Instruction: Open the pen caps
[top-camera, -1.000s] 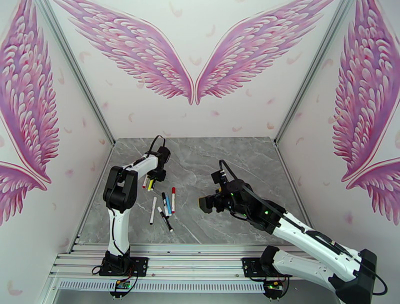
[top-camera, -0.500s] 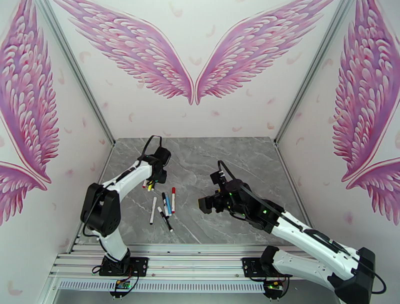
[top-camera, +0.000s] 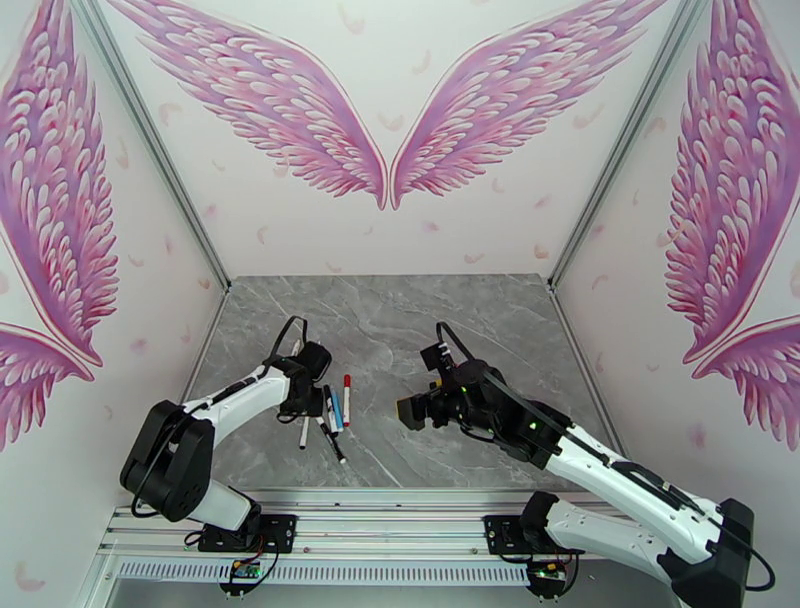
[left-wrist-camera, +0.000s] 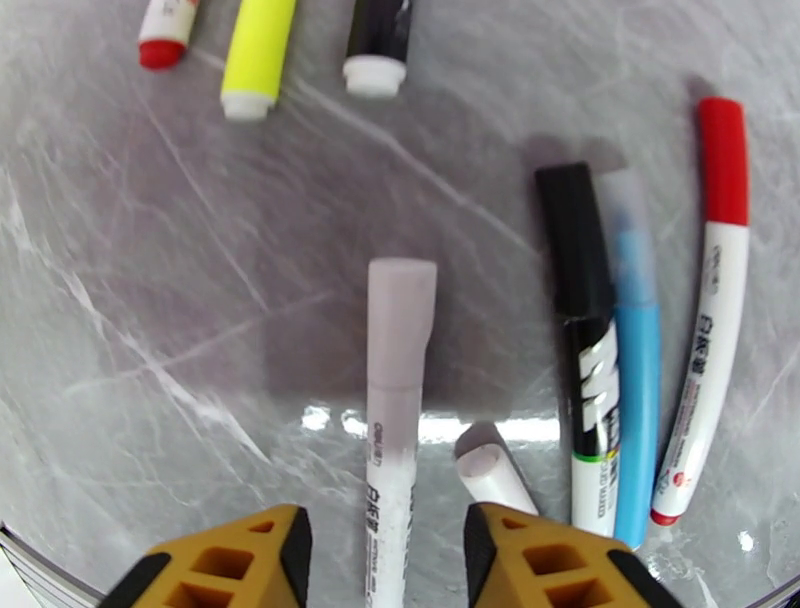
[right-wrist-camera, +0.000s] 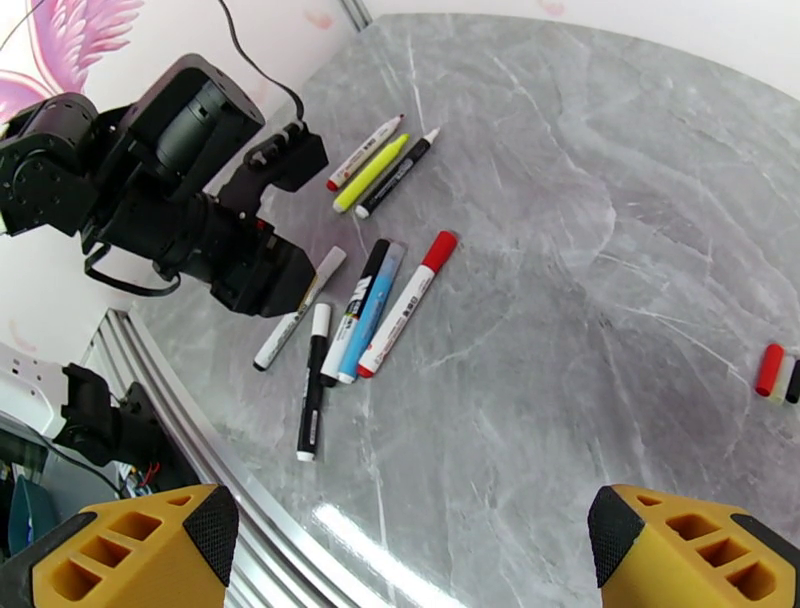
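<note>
In the left wrist view my left gripper (left-wrist-camera: 385, 560) is open, its fingers (left-wrist-camera: 240, 560) on either side of a white pen (left-wrist-camera: 392, 480) with a grey cap (left-wrist-camera: 400, 320), with gaps on both sides. Beside that pen lie a black pen (left-wrist-camera: 585, 330), a blue pen (left-wrist-camera: 637, 380) and a white pen with a red cap (left-wrist-camera: 722, 160). Three more pens, red-ended (left-wrist-camera: 165, 30), yellow (left-wrist-camera: 258, 50) and black (left-wrist-camera: 378, 45), lie farther off. My right gripper (right-wrist-camera: 412, 530) hangs wide open and holds nothing. Loose red, white and black caps (right-wrist-camera: 780, 372) lie at its right.
The pens lie on a grey marble tabletop (top-camera: 400, 320) in its left half. The left arm (top-camera: 250, 395) reaches low over them from the left. White walls with pink wings close in the table. A metal rail (top-camera: 350, 525) runs along the near edge.
The left arm has swung down and back from the three far pens to the nearer group, and its jaws have widened. The right arm has stayed still.
</note>
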